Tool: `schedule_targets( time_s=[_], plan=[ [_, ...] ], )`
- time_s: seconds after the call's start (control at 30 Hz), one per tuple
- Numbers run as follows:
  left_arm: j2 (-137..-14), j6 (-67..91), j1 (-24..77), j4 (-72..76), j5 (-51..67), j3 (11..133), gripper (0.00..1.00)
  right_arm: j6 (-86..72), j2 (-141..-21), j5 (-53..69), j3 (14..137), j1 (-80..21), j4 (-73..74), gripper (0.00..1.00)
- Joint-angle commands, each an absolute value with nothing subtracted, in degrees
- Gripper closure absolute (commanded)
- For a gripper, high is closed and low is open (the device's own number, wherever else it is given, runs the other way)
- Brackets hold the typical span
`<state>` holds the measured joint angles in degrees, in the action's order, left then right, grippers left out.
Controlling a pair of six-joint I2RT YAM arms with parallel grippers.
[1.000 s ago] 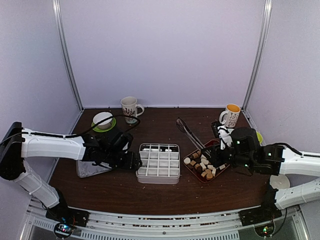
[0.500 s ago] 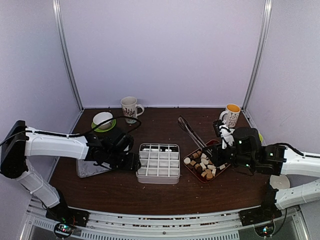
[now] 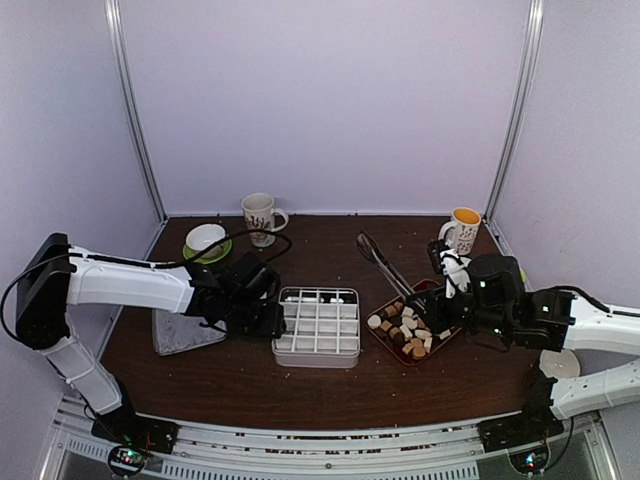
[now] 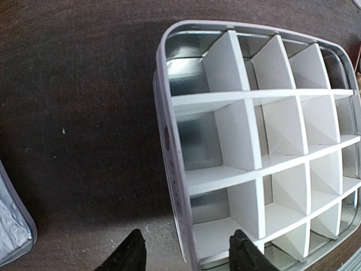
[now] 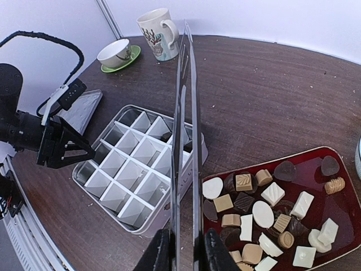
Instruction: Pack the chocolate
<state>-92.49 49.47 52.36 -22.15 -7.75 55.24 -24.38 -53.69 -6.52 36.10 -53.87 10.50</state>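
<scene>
Left tool [image 4: 189,251] shifted right, jaws parted astride gridded tin [image 4: 167,135] rim (seemingly untouching); right tool [image 5: 188,251] clamps steel tongs [image 5: 186,113].

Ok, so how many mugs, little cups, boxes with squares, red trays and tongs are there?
mugs: 2, the patterned mug and the yellow-inside mug
small cup: 1
divided box: 1
red tray: 1
tongs: 1
total: 6
</scene>
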Motion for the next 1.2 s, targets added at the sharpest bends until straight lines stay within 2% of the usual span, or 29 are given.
schedule_targets(
  time_s=[0.0,0.17,0.4,0.53,0.67,1.17],
  plan=[
    [-94.94,50.93,52.65,-23.71,-9.41,57.9,0.5,-23.95,-52.57,-7.97,35.93,-53.85,10.42,0.78],
    [-95.89,51.15,52.65,-23.82,-9.45,57.67,0.57,-23.82,-51.92,-8.49,35.72,-53.88,11.15,0.78],
    [-95.02,50.27,52.65,-24.59,-9.89,57.65,0.79,-23.82,-51.24,-8.75,35.41,-53.84,11.45,0.78],
    [-93.45,49.56,52.65,-25.43,-11.33,56.96,0.86,-23.87,-51.15,-8.78,35.33,-53.83,11.52,0.79],
    [-91.59,48.73,52.72,-25.49,-12.44,56.23,0.99,-23.89,-51.15,-8.77,35.29,-53.86,11.43,0.79],
    [-87.24,44.72,55.03,-25.36,-16.37,54.64,1.0,-24.13,-51.86,-8.39,35.59,-53.87,12.08,0.78]
  ],
)
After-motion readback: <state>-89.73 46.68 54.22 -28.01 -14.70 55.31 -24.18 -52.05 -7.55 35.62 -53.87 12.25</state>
